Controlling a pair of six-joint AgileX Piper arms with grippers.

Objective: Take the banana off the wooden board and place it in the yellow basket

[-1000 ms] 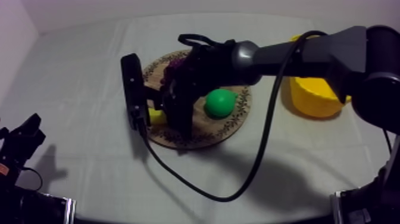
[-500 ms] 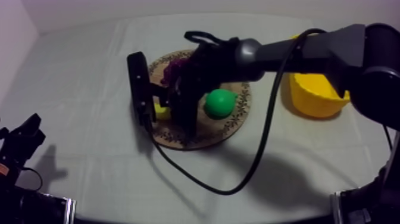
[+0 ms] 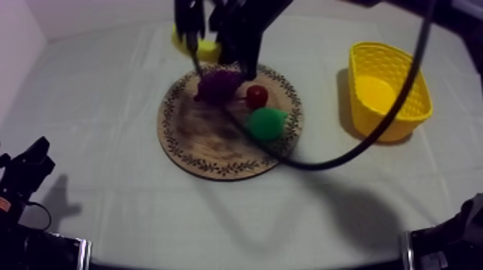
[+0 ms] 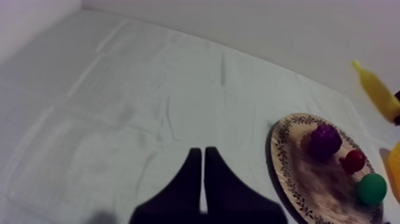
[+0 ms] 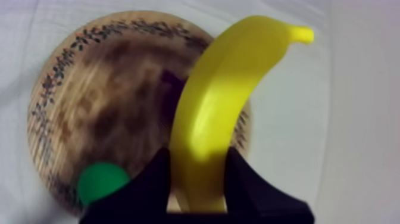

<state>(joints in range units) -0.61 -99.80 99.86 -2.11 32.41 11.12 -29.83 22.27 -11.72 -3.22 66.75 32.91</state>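
Observation:
The yellow banana (image 5: 217,113) hangs in the air above the round wooden board (image 5: 89,83), with my right gripper (image 5: 196,179) shut on its lower part. In the top view the right gripper (image 3: 215,39) holds the banana (image 3: 201,49) over the cloth just beyond the far rim of the board (image 3: 208,147). The yellow basket (image 3: 388,90) stands apart at the right. My left gripper (image 4: 203,179) rests shut on nothing, low at the left (image 3: 27,166). From there the banana (image 4: 376,90) shows lifted above the board (image 4: 297,173).
On the board lie a purple bunch of grapes (image 3: 219,85), a small red fruit (image 3: 256,95) and a green pear (image 3: 266,123). A black cable (image 3: 374,136) from the right arm loops over the board's right side and the cloth beside the basket.
My right gripper has risen from the board's left part and swung toward the far side, carrying the banana off the board. The grapes and small red fruit now show. The left arm stayed still.

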